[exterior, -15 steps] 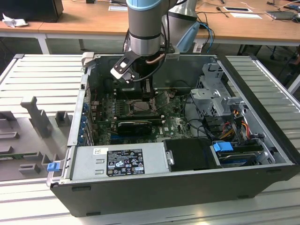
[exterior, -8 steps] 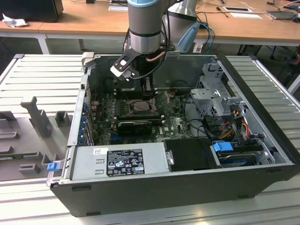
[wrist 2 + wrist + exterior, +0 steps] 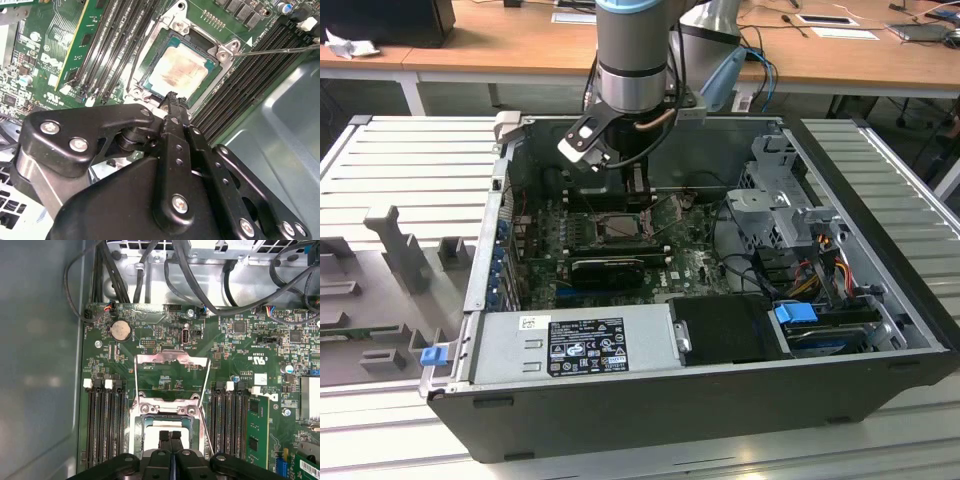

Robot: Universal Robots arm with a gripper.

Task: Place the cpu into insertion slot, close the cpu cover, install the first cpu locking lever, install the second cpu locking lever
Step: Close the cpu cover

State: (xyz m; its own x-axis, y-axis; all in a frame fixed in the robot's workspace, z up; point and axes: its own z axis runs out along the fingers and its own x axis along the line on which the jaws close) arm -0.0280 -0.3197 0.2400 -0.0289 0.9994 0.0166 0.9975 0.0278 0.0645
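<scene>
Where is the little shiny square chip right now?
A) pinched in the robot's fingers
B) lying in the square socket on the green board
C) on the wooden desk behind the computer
B: in the second wrist view the cpu lies flat inside the insertion slot, while the gripper is shut and empty at its edge.

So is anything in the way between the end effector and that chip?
Nothing visible. The end effector hangs close above the cpu, which lies in the insertion slot, and the cpu cover is swung open.
</scene>
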